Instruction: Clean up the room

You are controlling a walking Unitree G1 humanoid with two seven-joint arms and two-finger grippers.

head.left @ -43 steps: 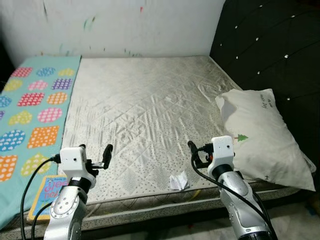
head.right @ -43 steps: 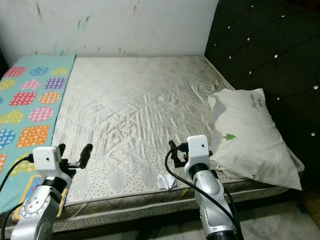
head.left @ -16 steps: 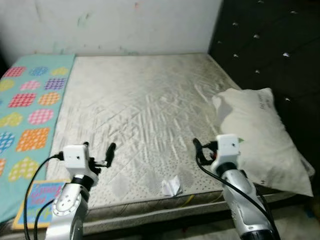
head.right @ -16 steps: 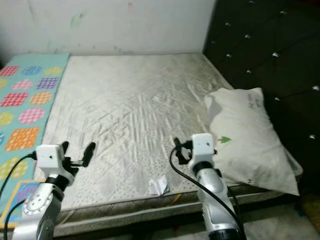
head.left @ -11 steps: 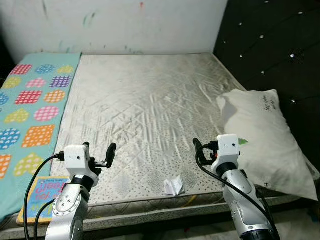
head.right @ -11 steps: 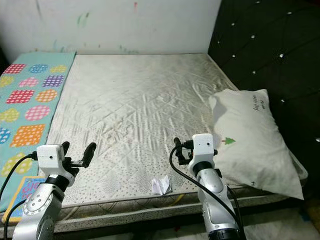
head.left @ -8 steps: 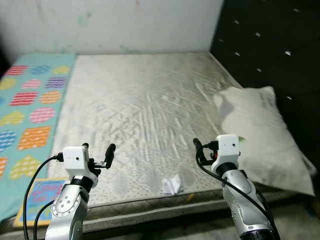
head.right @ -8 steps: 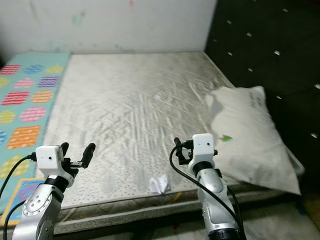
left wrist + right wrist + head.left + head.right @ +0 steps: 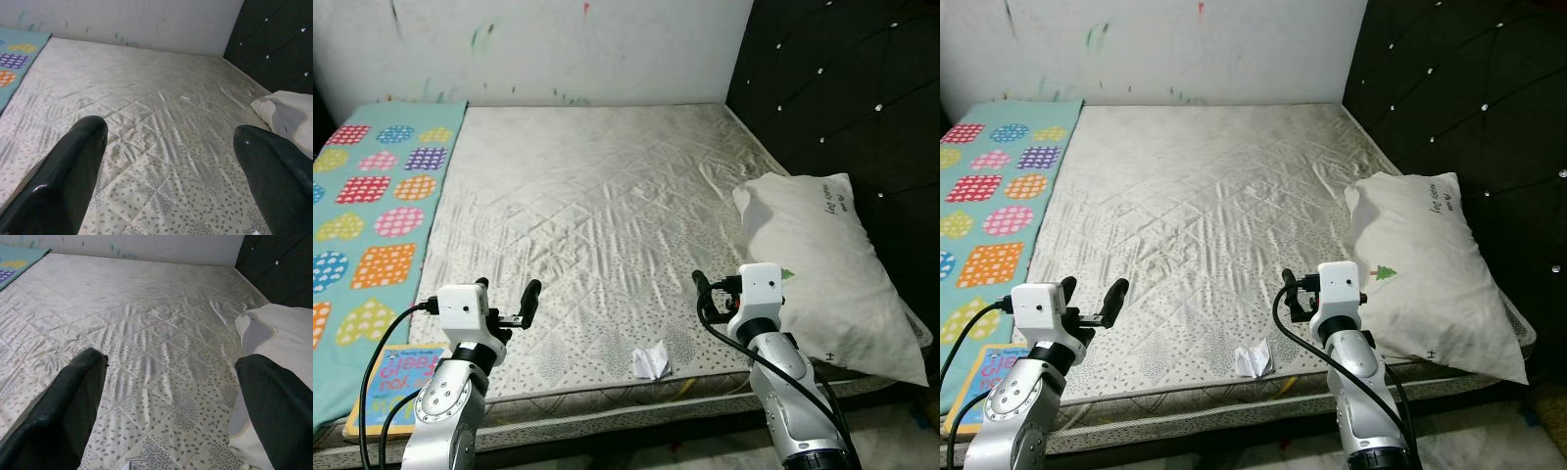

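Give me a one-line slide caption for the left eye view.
Both open grippers, left and right, above a bare mattress bearing crumpled paper and a pillow.

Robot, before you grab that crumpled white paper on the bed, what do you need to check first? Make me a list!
1. Crumpled white paper in sight, near the front edge of the quilted cream mattress: ok.
2. Right gripper open and holding nothing: ok.
3. Left gripper open and holding nothing: ok.
4. Nothing lying on the paper: ok.
5. White pillow with the small green tree lies apart from the paper: ok.
6. Gripper already over the paper: not ok; both hover to either side of it.
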